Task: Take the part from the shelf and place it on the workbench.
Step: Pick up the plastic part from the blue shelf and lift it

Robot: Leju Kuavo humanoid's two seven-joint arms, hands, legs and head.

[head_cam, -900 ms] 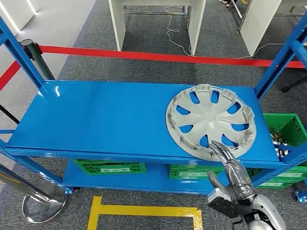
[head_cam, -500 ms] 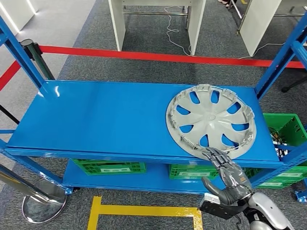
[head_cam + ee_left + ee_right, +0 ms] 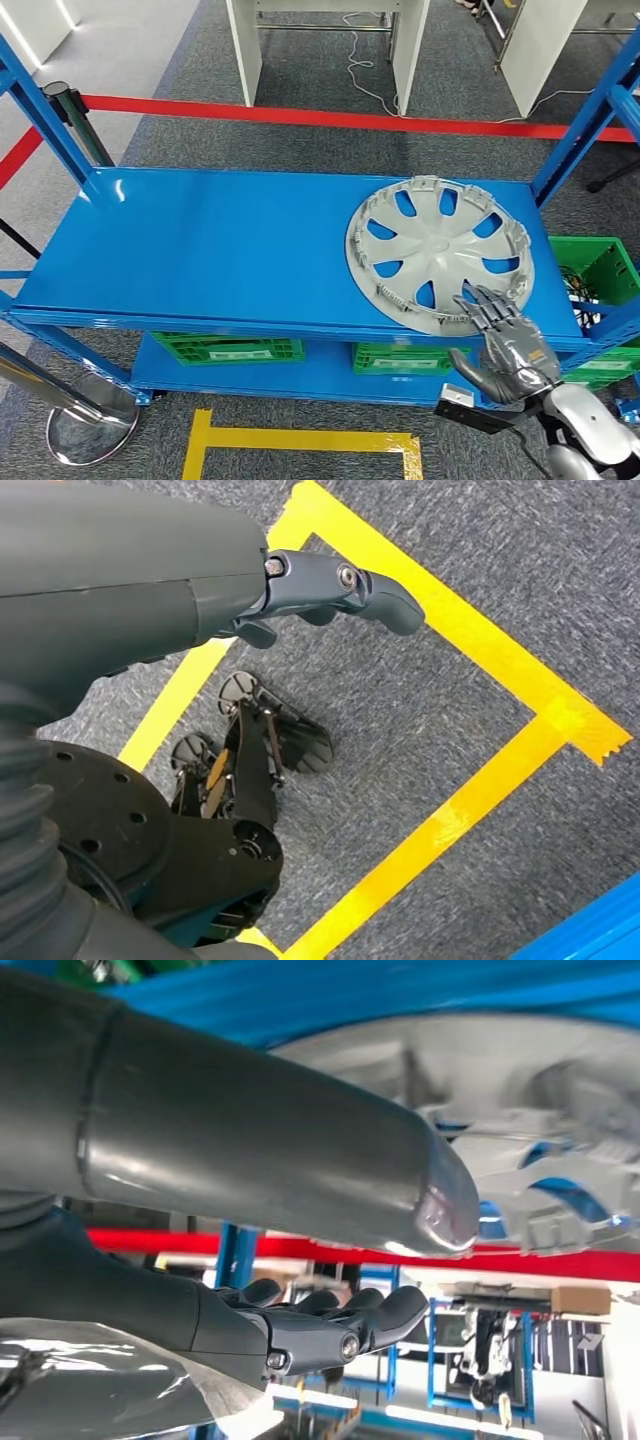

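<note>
The part is a silver-grey wheel cover [image 3: 440, 252] lying flat at the right end of the blue shelf [image 3: 204, 250]. My right hand [image 3: 507, 345] is at the shelf's front edge, its fingers [image 3: 487, 305] spread over the cover's near rim and its thumb hanging below the edge; it holds nothing. In the right wrist view the thumb [image 3: 249, 1150] and dark fingers [image 3: 332, 1325] reach out with the wheel cover [image 3: 543, 1130] close beyond them. My left hand [image 3: 332, 585] hangs over the floor with its fingers extended and nothing in it.
Green crates [image 3: 226, 348] sit on the lower shelf, and another [image 3: 600, 272] stands right of the rack. Blue uprights [image 3: 585, 120] flank the shelf. A stanchion base [image 3: 90, 425] stands at the lower left. Yellow tape [image 3: 302, 442] marks the carpet.
My right hand has moved right and a little forward, along the wheel cover's near rim. The wheel cover has not moved.
</note>
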